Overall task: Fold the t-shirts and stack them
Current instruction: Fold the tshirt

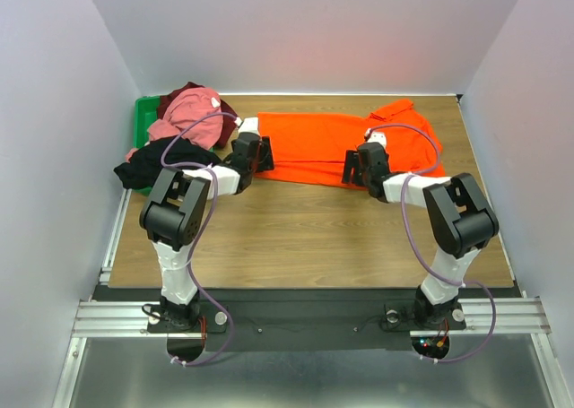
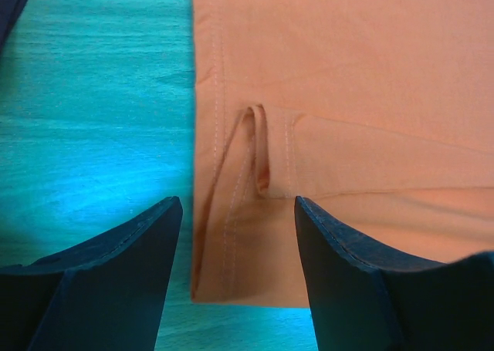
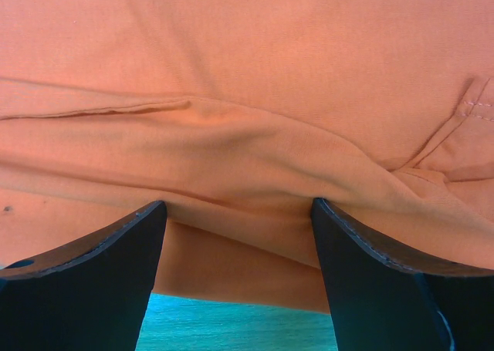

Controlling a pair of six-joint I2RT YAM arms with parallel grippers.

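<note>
Orange cloth is covering much of the far half of the wooden desk (image 1: 305,233): the orange t-shirt (image 1: 314,143) is lying flat and spread sideways, with its sleeve and collar end bunching toward the far right. The near edge is doubling over itself in a soft fold.

The left arm (image 1: 184,206) is bending at the elbow near its base and stretching its forearm forward and to the right. It is bringing the left end effector (image 2: 237,203) down over the shirt's near left corner. In the left wrist view its fingers are standing apart. The stitched hem corner is sitting between them, with one finger over bare desk and the other over cloth. They are probably not pressing the cloth, though the angle is making contact hard to judge.

The right arm (image 1: 453,215) is mirroring that pose, elbow raised and forearm angling forward and to the left. The right end effector (image 3: 238,204) is hanging low over the shirt's near edge, right of its middle. Its fingers are spread wide on either side of the raised fold, closing on nothing.

At the far left, the pink t-shirt (image 1: 193,112), the dark maroon t-shirt (image 1: 172,99) and the black t-shirt (image 1: 148,168) are lying heaped together. They are spilling over the green bin (image 1: 142,125), and the black one is trailing onto the desk beside the left forearm.
</note>
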